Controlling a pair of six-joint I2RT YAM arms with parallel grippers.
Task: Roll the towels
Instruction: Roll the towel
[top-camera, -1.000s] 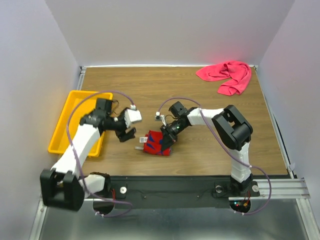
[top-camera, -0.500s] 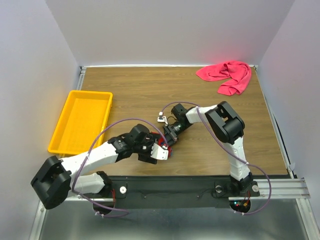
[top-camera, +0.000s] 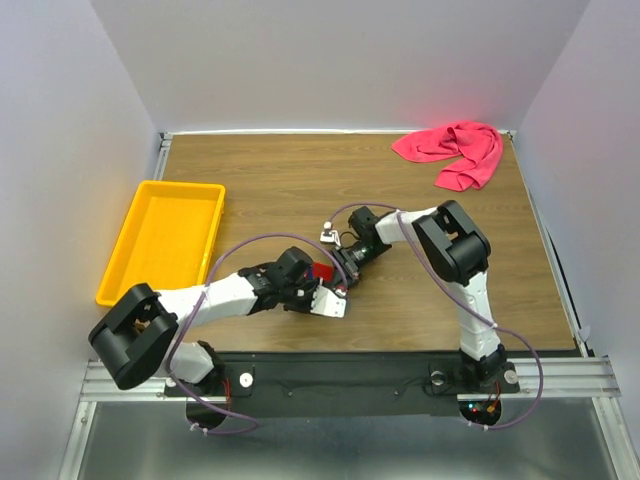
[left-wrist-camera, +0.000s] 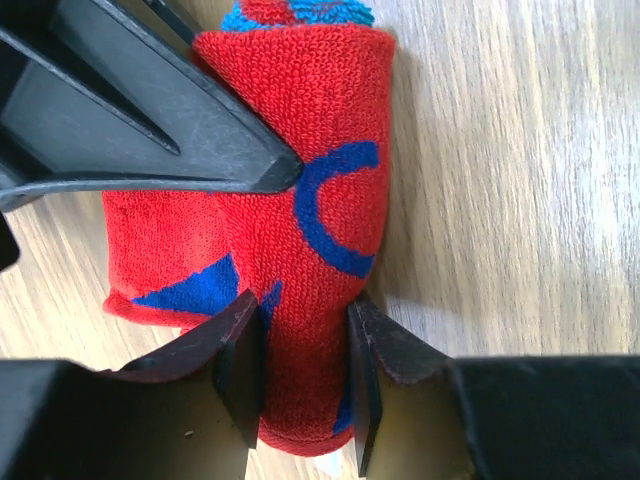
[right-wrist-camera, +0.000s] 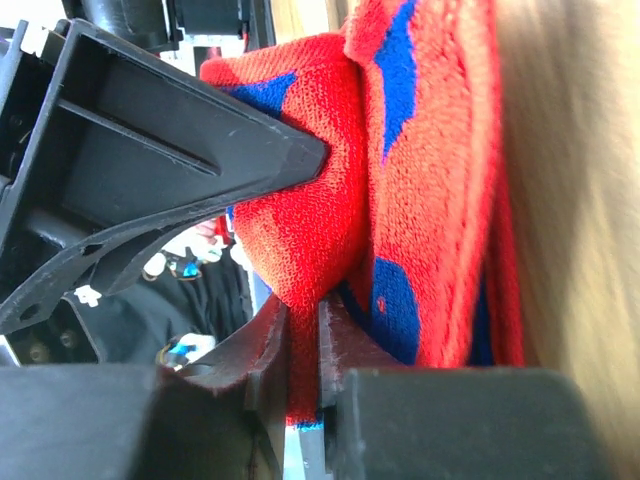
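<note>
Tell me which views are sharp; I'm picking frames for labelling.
Left wrist: patterned towel and table grain both crisp. Right wrist: towel sharp, table at right blurred. Top external: even light, soft shadows, pink towel oversaturated, glowing.

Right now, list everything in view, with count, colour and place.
patterned towel: one, red with blue marks and a teal end, rolled up on the table near the front middle, held between both pincers
pink towel: one, pink-red, crumpled at the far right corner
tray: one, yellow, at the left edge, nothing in it
table: one, brown wood grain, under everything
cables: two, purple, one looped along each arm
left arm: one, white and black, reaching in low from the left
right arm: one, white and black, bent back toward the middle
left pincer: one, black, clamped across the roll
right pincer: one, black, pinching a fold of the same towel
</note>
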